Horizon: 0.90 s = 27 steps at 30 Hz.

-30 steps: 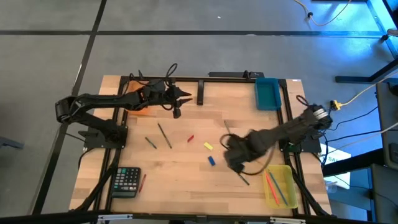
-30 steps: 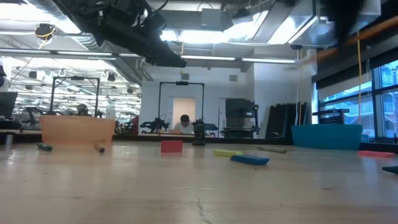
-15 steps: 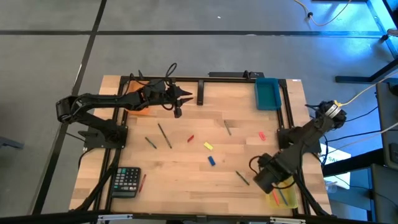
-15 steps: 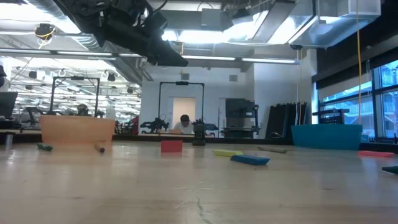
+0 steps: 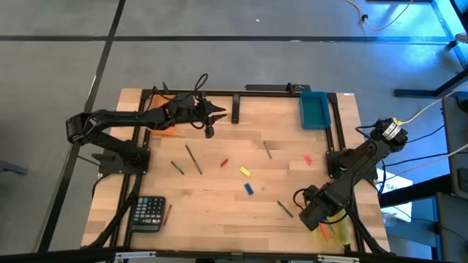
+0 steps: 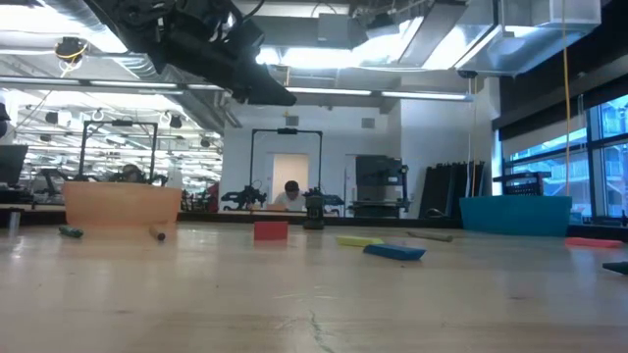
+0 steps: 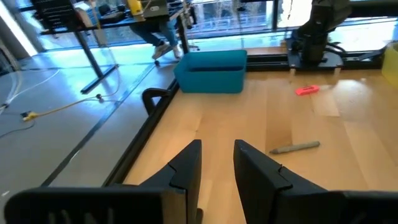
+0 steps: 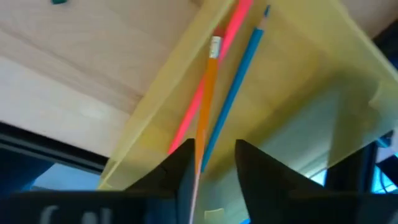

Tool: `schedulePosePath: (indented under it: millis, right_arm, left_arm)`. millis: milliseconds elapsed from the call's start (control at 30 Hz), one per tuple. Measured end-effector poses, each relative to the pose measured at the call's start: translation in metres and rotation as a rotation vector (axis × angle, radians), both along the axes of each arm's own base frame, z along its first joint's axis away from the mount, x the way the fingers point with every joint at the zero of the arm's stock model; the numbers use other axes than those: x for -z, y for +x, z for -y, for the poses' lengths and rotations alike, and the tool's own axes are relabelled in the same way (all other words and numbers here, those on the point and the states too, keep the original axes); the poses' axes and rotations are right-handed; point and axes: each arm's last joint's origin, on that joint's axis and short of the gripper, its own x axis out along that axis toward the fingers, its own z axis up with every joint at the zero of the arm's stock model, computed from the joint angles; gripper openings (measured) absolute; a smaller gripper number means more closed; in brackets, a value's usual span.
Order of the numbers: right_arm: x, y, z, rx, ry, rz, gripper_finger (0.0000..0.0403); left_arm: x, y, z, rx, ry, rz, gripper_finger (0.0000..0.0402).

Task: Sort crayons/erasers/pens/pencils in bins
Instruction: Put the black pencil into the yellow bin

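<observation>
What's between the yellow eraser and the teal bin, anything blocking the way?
Nothing visible blocks it. From above, the yellow eraser lies mid-table and the teal bin sits at the far right; only a grey pencil lies flat near that line, with bare wood otherwise.

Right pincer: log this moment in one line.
right pincer | over yellow bin | open | orange pencil in bin | left pincer idle

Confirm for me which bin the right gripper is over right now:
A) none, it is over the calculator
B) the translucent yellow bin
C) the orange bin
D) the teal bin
B: the right gripper hangs at the translucent yellow bin at the table's near right corner, and its wrist view looks down between the fingers at the orange, pink and blue sticks lying in that bin.
</observation>
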Motion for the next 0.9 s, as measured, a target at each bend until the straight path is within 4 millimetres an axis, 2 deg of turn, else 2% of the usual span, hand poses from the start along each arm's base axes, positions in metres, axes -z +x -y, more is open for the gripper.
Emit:
schedulePosePath:
  millis: [167, 300, 500, 600, 900]
  right_arm:
    - [-0.001, -0.004, 0.005, 0.002, -0.051, -0.042, 0.0175]
    - [-0.007, 0.001, 0.006, -0.007, -0.134, 0.053, 0.0199]
    - [-0.027, 0.013, 0.013, -0.024, -0.286, 0.215, 0.0203]
    - [-0.036, 0.026, 0.018, -0.031, -0.325, 0.313, 0.0203]
    - [-0.037, 0.069, 0.039, -0.099, -0.326, 0.554, 0.0203]
  left_arm:
    - [0.001, 0.0, 0.0, -0.032, -0.007, -0.011, 0.0086]
    - [0.002, -0.001, 0.0, -0.032, -0.01, -0.019, 0.0086]
    - [0.002, -0.001, 0.0, -0.032, -0.01, -0.019, 0.0086]
    - [0.002, -0.001, 0.0, -0.032, -0.009, -0.02, 0.0086]
    - [0.002, -0.001, 0.001, -0.012, 0.008, -0.033, 0.0086]
